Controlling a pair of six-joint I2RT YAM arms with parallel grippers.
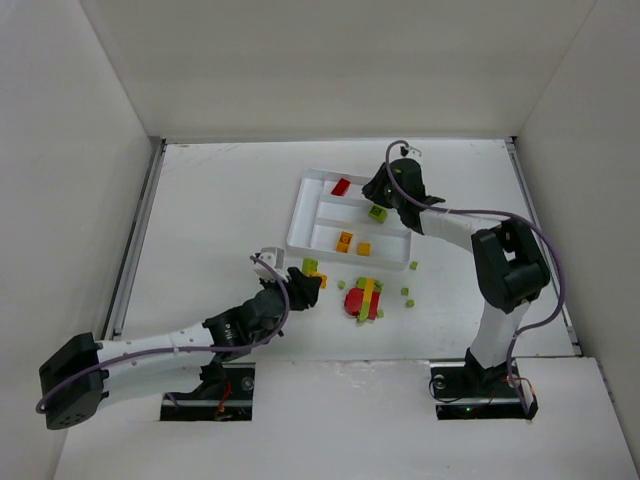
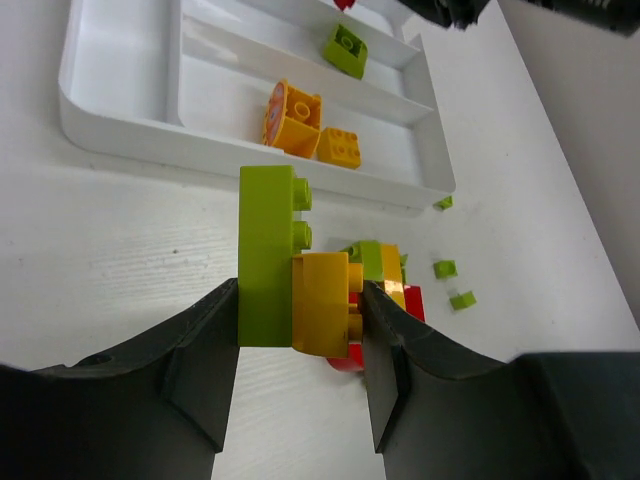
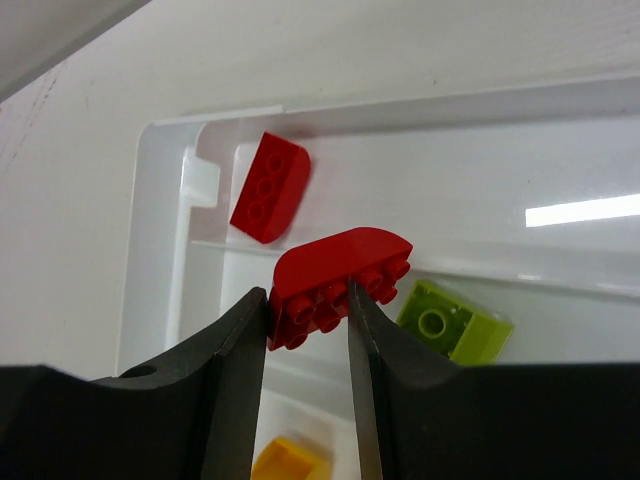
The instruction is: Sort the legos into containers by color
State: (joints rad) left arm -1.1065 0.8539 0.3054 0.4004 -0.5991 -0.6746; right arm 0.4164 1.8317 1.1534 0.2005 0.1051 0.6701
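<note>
Left pincer [image 2: 300, 292] pinches a lime-yellow clump [image 2: 266, 250]; right pincer [image 3: 305, 297] pinches a red brick [image 3: 340, 262] over the tray [image 2: 120, 70].

White table [image 1: 220, 200], plain white walls [image 1: 330, 60]

From overhead I saw the white tray [image 1: 298, 215] lying on the table [image 1: 200, 230], a little right of centre and slightly askew. A red brick [image 1: 341, 186] lay in its far slot, a green square brick [image 1: 377, 212] in the middle slot and two orange bricks [image 1: 344, 241] in the near slot. My right gripper [image 1: 385, 190] hung over the tray's far right part, just beside the green square brick; the wrist hid its fingertips from me. My left gripper [image 1: 305, 283] was just off the tray's near edge, with a lime green brick [image 1: 310, 266] and a bit of orange showing at its tip. To its right sat a clump [image 1: 364, 300] of red, yellow and green, with small green studs [image 1: 407, 292] scattered around it.
</note>
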